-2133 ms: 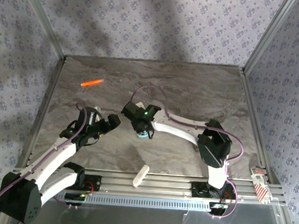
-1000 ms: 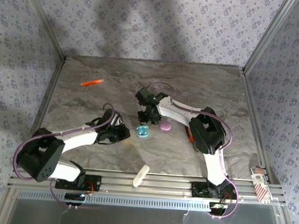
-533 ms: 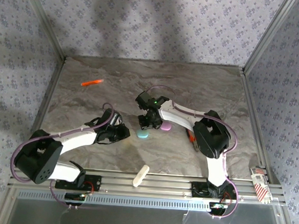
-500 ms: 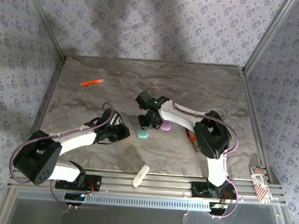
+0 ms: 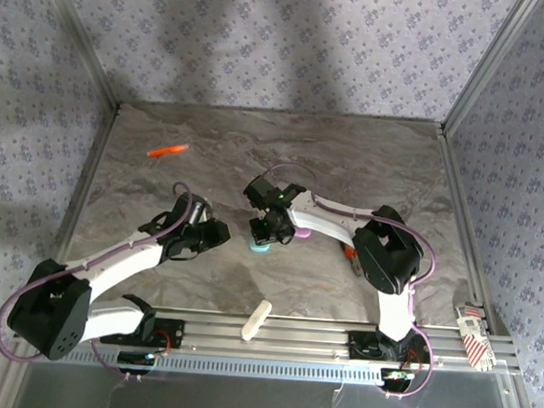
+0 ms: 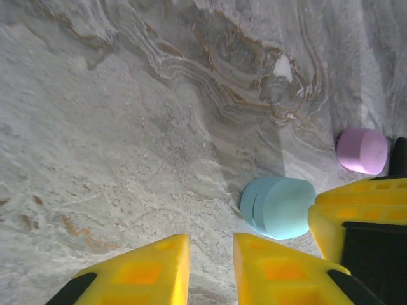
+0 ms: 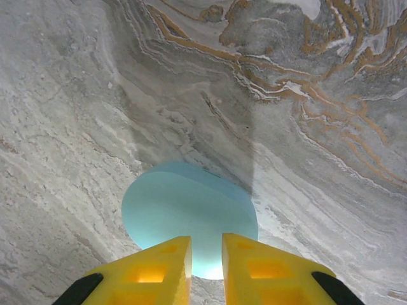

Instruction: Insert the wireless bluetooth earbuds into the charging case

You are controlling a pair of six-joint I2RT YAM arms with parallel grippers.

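No writing, label or number is legible anywhere.

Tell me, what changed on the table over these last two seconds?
The right gripper came toward the near edge, over the teal case, which lay open a second ago and is closed now. The left gripper moved a little right and down; the pink case and orange stick stayed about where they were.

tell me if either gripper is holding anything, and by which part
Nothing is held. Both the left gripper and right gripper are partly open and empty; the right one's tips sit at the edge of the teal case, not around it.
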